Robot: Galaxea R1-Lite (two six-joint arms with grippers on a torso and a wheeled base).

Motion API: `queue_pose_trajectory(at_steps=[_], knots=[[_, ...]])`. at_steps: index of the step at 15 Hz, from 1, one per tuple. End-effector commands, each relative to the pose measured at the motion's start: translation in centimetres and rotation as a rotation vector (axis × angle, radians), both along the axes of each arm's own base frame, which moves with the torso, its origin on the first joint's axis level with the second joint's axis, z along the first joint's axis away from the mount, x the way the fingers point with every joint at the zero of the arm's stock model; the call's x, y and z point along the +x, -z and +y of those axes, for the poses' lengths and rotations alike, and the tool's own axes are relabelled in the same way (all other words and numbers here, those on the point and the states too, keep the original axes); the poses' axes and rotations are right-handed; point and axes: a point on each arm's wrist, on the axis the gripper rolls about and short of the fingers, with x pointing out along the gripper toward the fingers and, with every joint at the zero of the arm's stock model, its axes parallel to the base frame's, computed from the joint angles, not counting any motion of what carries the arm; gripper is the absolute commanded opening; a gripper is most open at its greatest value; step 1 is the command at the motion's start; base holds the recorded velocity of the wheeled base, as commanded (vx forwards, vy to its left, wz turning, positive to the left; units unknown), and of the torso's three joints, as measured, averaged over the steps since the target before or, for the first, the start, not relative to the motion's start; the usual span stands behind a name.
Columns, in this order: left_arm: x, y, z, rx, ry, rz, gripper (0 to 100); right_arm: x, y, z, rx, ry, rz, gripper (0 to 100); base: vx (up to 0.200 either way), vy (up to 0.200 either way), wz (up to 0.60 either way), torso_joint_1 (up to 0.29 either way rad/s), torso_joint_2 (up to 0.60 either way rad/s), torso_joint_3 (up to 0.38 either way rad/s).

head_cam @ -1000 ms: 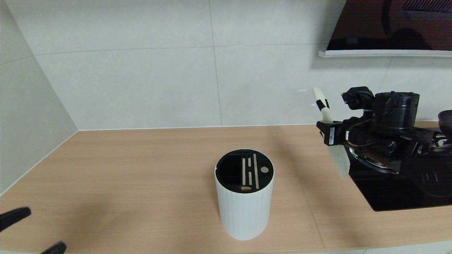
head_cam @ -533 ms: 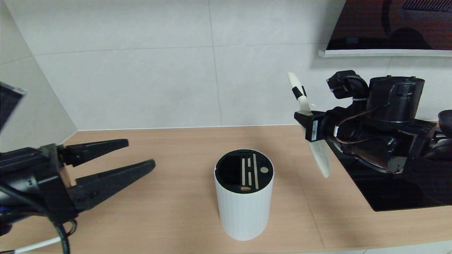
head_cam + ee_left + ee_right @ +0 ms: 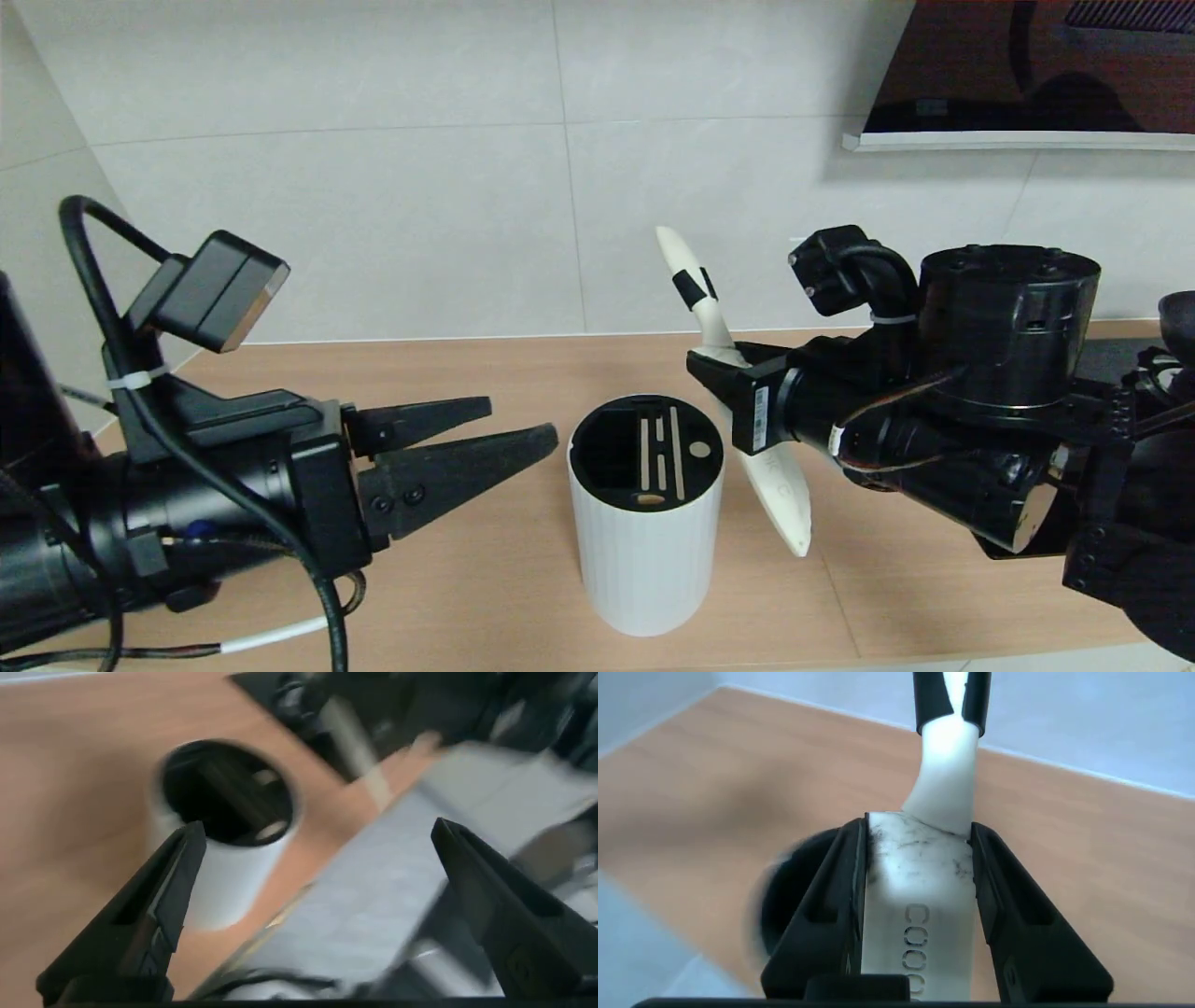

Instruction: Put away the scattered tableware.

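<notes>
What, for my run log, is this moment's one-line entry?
right gripper: shut on white cream-handled knife | left gripper: open, empty | white ribbed cylindrical holder: upright on wooden counter

left hand: rises from lower-left edge, fingers spread, to just left of white holder | right hand: carries white knife leftward, now just beside holder

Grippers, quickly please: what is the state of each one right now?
Left gripper: open, holding nothing.
Right gripper: closed on the white knife.
</notes>
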Motion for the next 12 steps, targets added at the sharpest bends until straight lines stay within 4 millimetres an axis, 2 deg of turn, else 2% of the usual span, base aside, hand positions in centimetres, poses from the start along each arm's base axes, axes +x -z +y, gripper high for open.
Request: queue_pose_trajectory(at_steps=[1,6,9,12], knots=[[0.7,1.4,-1.4,-0.007,0.032,0.067,100,-0.6,0.5,1.1,0.003,-0.037,0.019,0,0.000,0.000,0.00,0.000,0.00,0.000],[2.5,1.3,-2.9,-0.172,0.020,0.164,100,-1.5,1.2,3.2,0.056,-0.090,0.002,0,0.000,0.000,0.00,0.000,0.00,0.000],[3.6,1.0,-3.5,-0.249,-0.037,0.176,100,-2.3,1.2,3.7,0.055,-0.111,0.004,0,0.000,0.000,0.00,0.000,0.00,0.000],[4.7,1.6,-4.1,-0.268,-0.118,0.149,100,-2.9,1.4,3.9,0.051,-0.126,0.011,0,0.000,0.000,0.00,0.000,0.00,0.000]])
